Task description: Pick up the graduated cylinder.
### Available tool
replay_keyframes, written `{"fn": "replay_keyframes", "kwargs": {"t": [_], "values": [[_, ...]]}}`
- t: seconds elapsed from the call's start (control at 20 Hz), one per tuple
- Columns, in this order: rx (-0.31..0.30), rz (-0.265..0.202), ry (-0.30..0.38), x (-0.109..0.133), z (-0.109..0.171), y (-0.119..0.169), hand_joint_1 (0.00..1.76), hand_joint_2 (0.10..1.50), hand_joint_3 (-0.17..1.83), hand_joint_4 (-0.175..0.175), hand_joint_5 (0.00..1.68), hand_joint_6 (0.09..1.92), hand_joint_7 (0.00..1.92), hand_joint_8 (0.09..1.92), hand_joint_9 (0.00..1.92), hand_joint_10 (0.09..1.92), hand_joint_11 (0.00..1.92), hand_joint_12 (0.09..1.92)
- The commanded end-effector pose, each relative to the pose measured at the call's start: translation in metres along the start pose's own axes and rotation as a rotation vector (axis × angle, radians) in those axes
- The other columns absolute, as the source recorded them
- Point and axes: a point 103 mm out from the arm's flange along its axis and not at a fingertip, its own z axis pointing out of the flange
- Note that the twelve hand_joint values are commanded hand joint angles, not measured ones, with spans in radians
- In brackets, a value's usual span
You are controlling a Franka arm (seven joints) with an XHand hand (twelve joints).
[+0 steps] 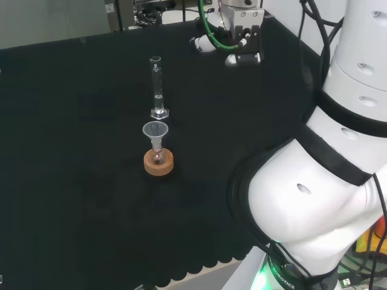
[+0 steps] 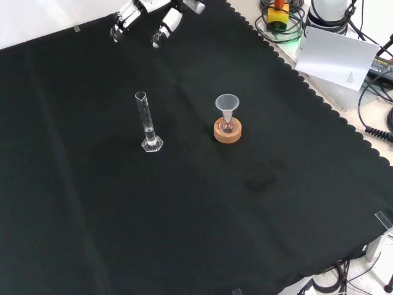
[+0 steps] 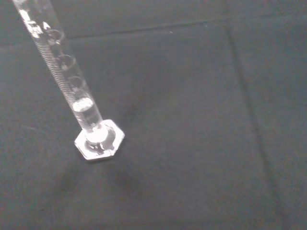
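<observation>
While the hand (image 2: pixel 147 18) hangs at 11 o'clock in the front view, fingers relaxed and holding nothing, the graduated cylinder (image 2: pixel 147 123) stands upright on the surface (image 2: pixel 202 215), well apart. Wrist view adds its hexagonal foot (image 3: pixel 100 140); front view shows a funnel (image 2: pixel 227 106) in a flask on a cork ring (image 2: pixel 228 131) at the cylinder's 3 o'clock.

text: a letter "A" legible on the graduated cylinder | graduated cylinder (image 3: pixel 72 86): fine scale lines ring the tube, no figures readable | white sheet (image 2: pixel 336 56): small dark mark near one corner, too small to read
</observation>
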Motion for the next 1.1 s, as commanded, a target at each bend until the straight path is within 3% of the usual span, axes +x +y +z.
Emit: {"fn": "replay_keyframes", "kwargs": {"t": [0.05, 0.4, 0.65, 0.7, 1.1], "values": [[-0.014, -0.095, 0.076, 0.027, 0.064, 0.042, 0.51, 1.19, -0.17, -0.031, 0.28, 0.09, 0.14, 0.6, 0.34, 0.63, 0.21, 1.35], [-0.038, -0.135, 0.161, 0.034, 0.091, 0.049, 0.58, 1.14, -0.17, -0.035, 0.29, 0.09, 0.18, 0.62, 0.36, 0.64, 0.21, 1.36], [-0.044, -0.158, 0.284, 0.029, 0.109, 0.053, 0.68, 1.09, -0.17, -0.035, 0.27, 0.09, 0.22, 0.63, 0.39, 0.65, 0.23, 1.36], [-0.039, -0.161, 0.283, 0.03, 0.113, 0.055, 0.7, 1.09, -0.17, -0.035, 0.27, 0.09, 0.22, 0.63, 0.4, 0.65, 0.23, 1.36], [-0.049, -0.25, 0.39, 0.039, 0.135, 0.068, 0.82, 1.03, -0.17, -0.045, 0.36, 0.09, 0.28, 0.65, 0.47, 0.63, 0.27, 1.34]]}}
